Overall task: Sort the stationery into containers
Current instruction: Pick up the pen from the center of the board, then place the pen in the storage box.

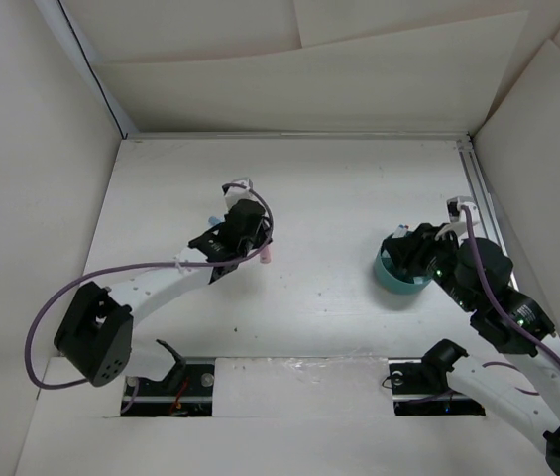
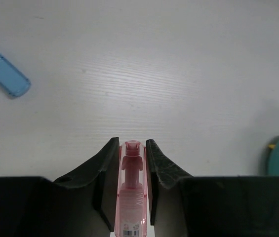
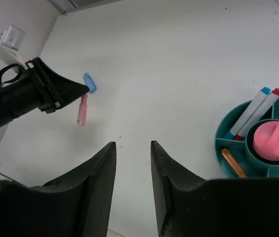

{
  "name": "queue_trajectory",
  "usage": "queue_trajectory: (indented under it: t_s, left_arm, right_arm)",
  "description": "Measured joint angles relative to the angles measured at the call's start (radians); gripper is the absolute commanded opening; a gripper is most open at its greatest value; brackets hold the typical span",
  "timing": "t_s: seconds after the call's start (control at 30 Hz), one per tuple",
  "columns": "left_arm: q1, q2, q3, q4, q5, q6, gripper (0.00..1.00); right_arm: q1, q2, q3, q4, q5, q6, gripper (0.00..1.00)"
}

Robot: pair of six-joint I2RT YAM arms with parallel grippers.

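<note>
White panels wall in a pale counter [image 1: 329, 198]. Nearest, in the right wrist view, the right pincer [image 3: 132, 145] stands part open, with only bare counter between its fingers. Just to its right sits the teal cup [image 3: 218, 148], cut off by the frame edge. An orange piece [image 3: 233, 162] lies in one outer compartment. Two pens [image 3: 252, 114], one blue-capped and one red-capped, lean in the next, and a round pink piece [image 3: 275, 139] fills the centre well. From above, the right arm covers most of the cup, so only its near rim shows.

Farther left, well apart from the cup, the left pincer [image 2: 131, 144] is clamped on a pink eraser [image 2: 131, 182], whose end pokes out past the fingertips. Whether it touches the counter I cannot tell. Beyond it a blue eraser [image 2: 5, 74] lies flat on the counter, near the pincer but apart from it, and partly cut off in the left wrist view.
</note>
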Motion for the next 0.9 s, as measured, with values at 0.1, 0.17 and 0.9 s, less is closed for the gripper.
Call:
queue_trajectory:
  t_s: [0.1,0.17,0.9]
  left_arm:
    - [-0.037,-0.037,0.010,0.049,0.024,-0.022,0.00]
    - [-0.064,-0.056,0.010,0.096,0.026,-0.035,0.00]
    - [-0.436,0.336,0.293,0.501,-0.150,0.031,0.00]
  right_arm:
    - [0.000,0.000,0.008,-0.003,0.052,0.018,0.39]
    - [0.000,0.000,0.029,-0.014,0.091,0.034,0.43]
    - [0.000,-0.035,0.229,-0.075,0.399,0.070,0.53]
